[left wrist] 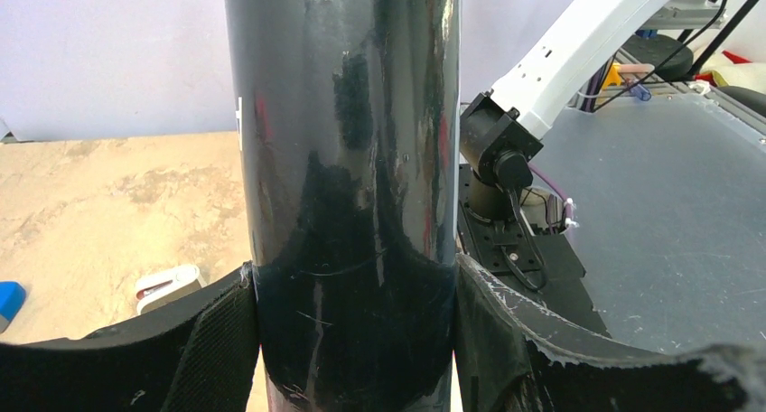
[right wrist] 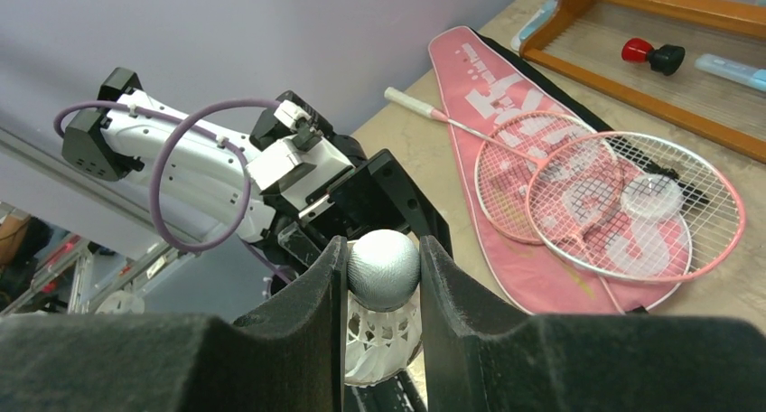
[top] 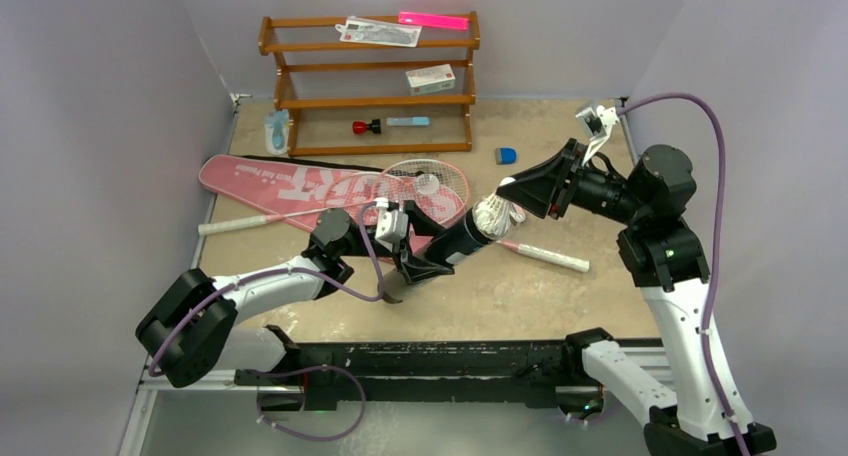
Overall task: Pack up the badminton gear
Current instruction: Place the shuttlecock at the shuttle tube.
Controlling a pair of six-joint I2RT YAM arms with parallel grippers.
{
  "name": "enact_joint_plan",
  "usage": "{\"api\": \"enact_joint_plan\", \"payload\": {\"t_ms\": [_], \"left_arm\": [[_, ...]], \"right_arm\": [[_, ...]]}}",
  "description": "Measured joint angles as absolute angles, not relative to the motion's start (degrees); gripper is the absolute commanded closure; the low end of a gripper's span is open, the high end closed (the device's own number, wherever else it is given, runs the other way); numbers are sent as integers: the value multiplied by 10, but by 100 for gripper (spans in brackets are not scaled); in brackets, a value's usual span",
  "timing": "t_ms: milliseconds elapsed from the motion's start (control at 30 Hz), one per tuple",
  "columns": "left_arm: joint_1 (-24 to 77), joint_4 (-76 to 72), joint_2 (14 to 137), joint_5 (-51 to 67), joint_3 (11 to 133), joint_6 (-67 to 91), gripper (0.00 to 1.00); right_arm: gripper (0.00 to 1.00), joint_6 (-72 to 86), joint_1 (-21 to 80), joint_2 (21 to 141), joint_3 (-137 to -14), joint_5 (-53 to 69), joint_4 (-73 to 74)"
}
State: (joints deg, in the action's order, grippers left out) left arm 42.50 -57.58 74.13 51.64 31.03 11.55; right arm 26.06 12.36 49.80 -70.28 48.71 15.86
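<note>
The left gripper [left wrist: 352, 340] is clamped wide around the black tube [left wrist: 343, 159], which it holds tilted. At the tube's upper end, the right gripper [top: 510, 188] pinches a white feather shuttlecock [right wrist: 383, 267] by its cork. Beyond them, two pink rackets [right wrist: 632, 204] overlap on the pink bag [right wrist: 506, 87].

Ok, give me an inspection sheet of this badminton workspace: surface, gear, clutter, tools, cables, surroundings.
Surface: beige mottled tabletop, gear spread across it.
Job's things: pink bag lies flat in front of the rack; two rackets rest on it with heads overlapping; black tube is held tilted; shuttlecock sits at its mouth.
Clutter: wooden rack holding a white box and small items; blue item beside it; clear round lid on the strings.
Tools: left tool shut on the tube; right tool shut on the shuttlecock's cork.
Cables: purple cable looped along each arm.
Surroundings: plain pale walls.
</note>
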Motion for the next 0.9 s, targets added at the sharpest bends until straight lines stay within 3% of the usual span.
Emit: {"api": "enact_joint_plan", "payload": {"t_ms": [900], "left_arm": [[425, -575, 746, 506, 310, 141, 50]], "right_arm": [[100, 263, 124, 476, -653, 463, 103]]}}
